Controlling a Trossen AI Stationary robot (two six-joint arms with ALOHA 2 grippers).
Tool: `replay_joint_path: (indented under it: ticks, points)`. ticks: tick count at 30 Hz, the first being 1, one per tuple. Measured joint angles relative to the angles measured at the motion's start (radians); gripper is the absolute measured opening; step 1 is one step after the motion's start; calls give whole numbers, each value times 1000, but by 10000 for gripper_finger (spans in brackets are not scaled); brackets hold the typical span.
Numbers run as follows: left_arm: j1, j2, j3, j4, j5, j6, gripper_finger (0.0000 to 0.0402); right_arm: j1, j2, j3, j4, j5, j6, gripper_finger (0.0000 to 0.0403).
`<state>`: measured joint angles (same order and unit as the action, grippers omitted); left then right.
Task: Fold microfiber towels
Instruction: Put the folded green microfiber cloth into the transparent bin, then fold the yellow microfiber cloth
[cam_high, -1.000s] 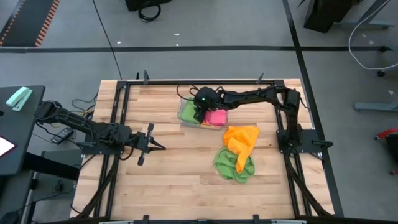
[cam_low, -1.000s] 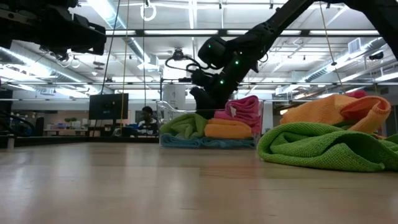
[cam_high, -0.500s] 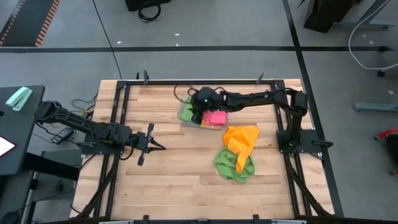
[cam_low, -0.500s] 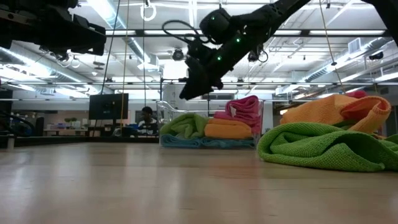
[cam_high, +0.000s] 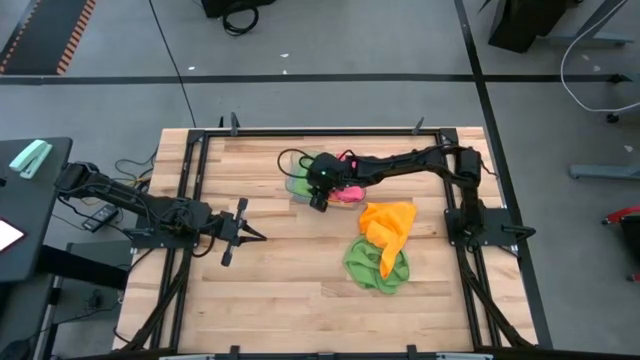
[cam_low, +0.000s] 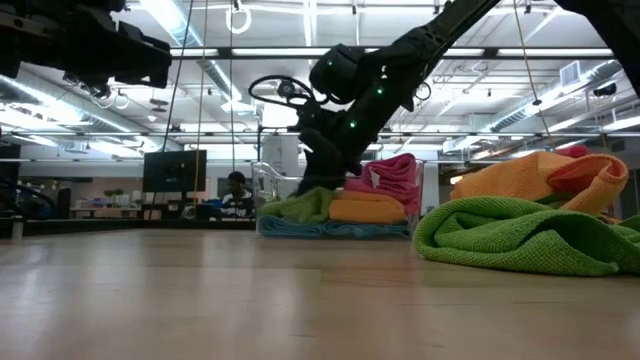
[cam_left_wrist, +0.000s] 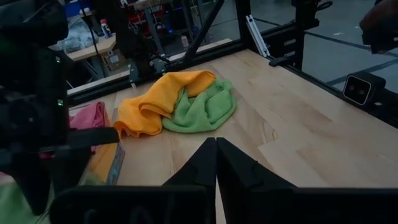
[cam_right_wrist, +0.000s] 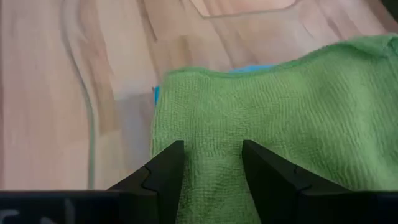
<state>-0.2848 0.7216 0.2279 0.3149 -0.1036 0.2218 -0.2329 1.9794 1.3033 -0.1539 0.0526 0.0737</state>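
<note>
A clear tray (cam_low: 262, 200) at the table's far middle holds folded microfiber towels: green (cam_low: 300, 205), orange (cam_low: 365, 210), pink (cam_low: 385, 175) and blue (cam_low: 330, 229) underneath. My right gripper (cam_high: 318, 200) slants down from the right over the tray's left end. It is open, with the folded green towel (cam_right_wrist: 249, 106) under and between its fingers. A crumpled orange towel (cam_high: 388, 225) lies partly over a crumpled green one (cam_high: 375, 265) on the table at the right. My left gripper (cam_high: 258, 236) waits shut above the table at the left, holding nothing. My right gripper comes at the folded green towel's corner (cam_right_wrist: 171, 87) from above, slanting from the table's right. Its fingers (cam_right_wrist: 165, 171) stand apart over the cloth. I cannot tell whether they touch it.
Black frame rails (cam_high: 320, 130) border the wooden tabletop. Bare wood (cam_high: 280, 290) lies near and left of the crumpled towels. A dark cable loop (cam_high: 292, 158) hangs by the right wrist over the tray's far side.
My right gripper has risen clear of the tray's towels, shifted a little toward the table's near edge, and come down again onto the tray's left end over the folded green towel. The towels have kept their places.
</note>
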Motion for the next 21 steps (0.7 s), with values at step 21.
replay_joint_path:
  ticks: [21]
  points:
    - [0,0,0,-84,0,-43,17,113,-97,232,-171,35,-70,172]
